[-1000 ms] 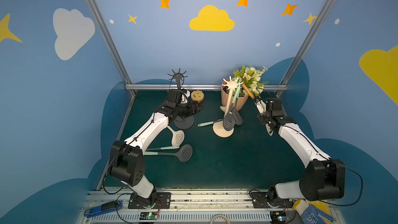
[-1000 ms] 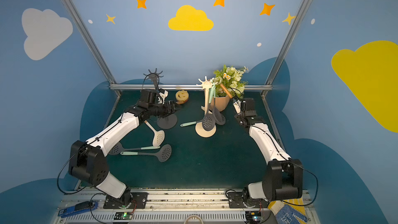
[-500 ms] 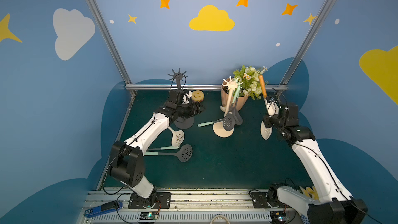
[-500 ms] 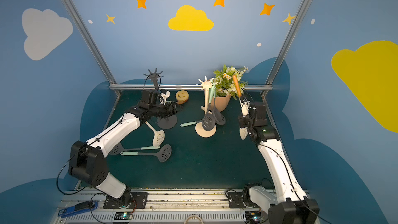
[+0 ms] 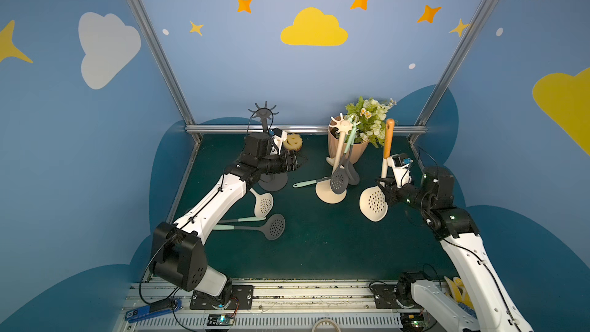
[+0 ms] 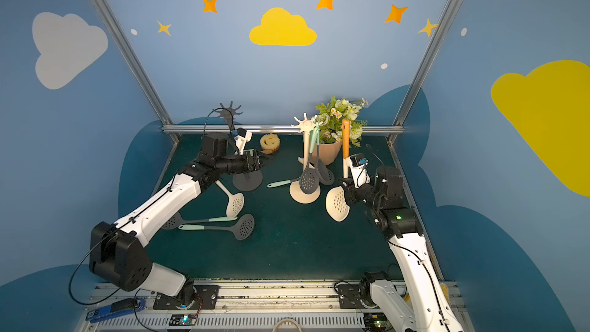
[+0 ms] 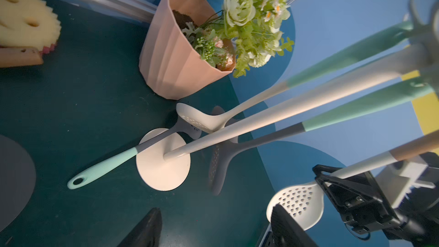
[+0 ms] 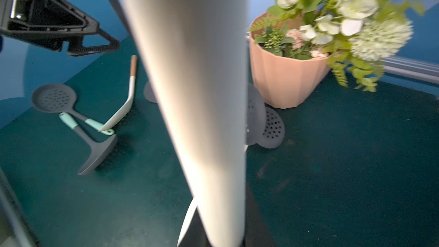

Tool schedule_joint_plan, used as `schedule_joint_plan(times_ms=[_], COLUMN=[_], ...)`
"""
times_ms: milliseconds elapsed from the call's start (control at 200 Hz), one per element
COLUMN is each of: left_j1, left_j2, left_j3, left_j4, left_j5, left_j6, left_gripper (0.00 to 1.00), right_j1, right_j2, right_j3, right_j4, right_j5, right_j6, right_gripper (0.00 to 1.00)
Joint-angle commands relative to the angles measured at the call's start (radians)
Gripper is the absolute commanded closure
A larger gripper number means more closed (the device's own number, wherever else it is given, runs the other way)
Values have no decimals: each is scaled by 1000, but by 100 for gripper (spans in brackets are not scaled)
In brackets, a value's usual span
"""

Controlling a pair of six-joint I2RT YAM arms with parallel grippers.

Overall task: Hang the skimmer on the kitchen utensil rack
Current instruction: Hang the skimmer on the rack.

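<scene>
- Right wrist view is filled by the cream handle of the skimmer, which is grasped just above its bowl by the right pincer.
- The skimmer is held upright over the table, orange end up, beside the cream rack, not hung.
- The left pincer is kept released, with nothing between its fingers, by the dark rack.

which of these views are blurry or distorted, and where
Right wrist view: the skimmer handle fills the centre, out of focus. Left wrist view: the cream rack blurs toward its top. In both top views: sharp, but frame posts splay outward.
</scene>
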Motion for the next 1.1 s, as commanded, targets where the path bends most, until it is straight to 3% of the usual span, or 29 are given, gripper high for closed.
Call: schedule_joint_plan(times_ms=[0, 436, 761, 1096], left_j1=[-2, -2, -2, -6], left_j2=[-36, -99, -151, -152], left_j3=[-21, -80, -90, -101], left_j4=[75, 216, 175, 199], left_j5=[66, 201, 176, 201], left_j6=[43, 43, 137, 140], left_gripper=[27, 27, 27, 26], right_j1=[20, 129, 190, 199], right_j2=[9, 94, 233, 275], right_j3=[-18, -67, -22, -19], right_j4=[98, 278, 306, 309], right_j5=[-179, -328, -383, -453], right_j6=[45, 107, 100, 92], right_gripper=[94, 94, 94, 94])
